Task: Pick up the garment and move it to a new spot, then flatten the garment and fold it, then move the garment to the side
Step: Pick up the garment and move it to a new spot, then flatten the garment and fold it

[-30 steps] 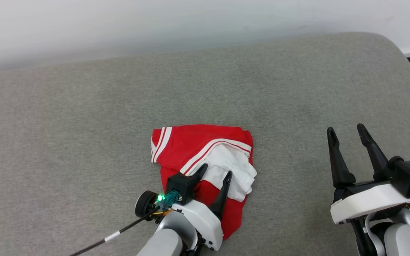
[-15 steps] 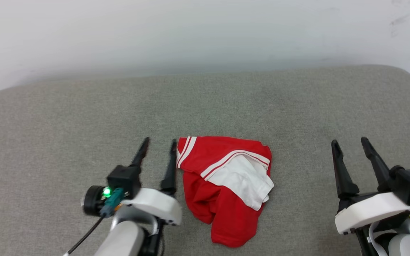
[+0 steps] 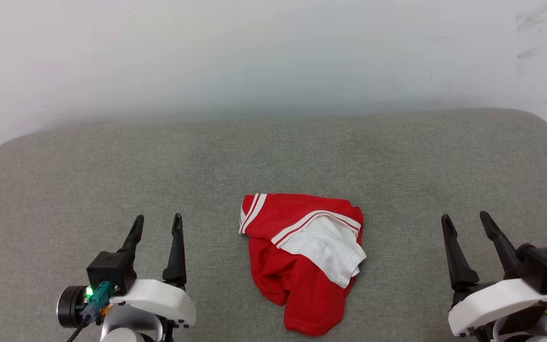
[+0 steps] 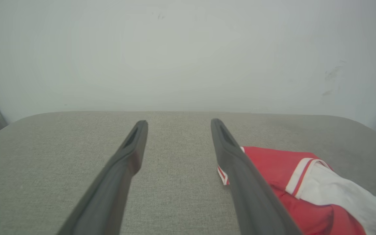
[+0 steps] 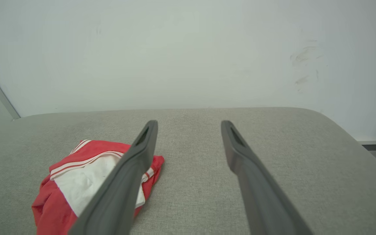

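A crumpled red shirt [image 3: 297,270] with white sleeve lies centred on a grey padded surface [image 3: 112,166]. The left gripper [image 3: 156,222] and right gripper [image 3: 464,221] flank it, fingers spread and empty; flattening likely needs opposite edges pulled apart.

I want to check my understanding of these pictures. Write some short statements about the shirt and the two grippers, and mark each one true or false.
1. The garment lies bunched on the grey cushion. True.
2. The left gripper is shut on the garment. False: it is open and apart from the garment.
3. The right gripper is open and holds nothing. True.
4. The garment lies flat with its lettering readable. False: it is crumpled, and no lettering shows.
5. In the head view the garment lies between the two grippers. True.
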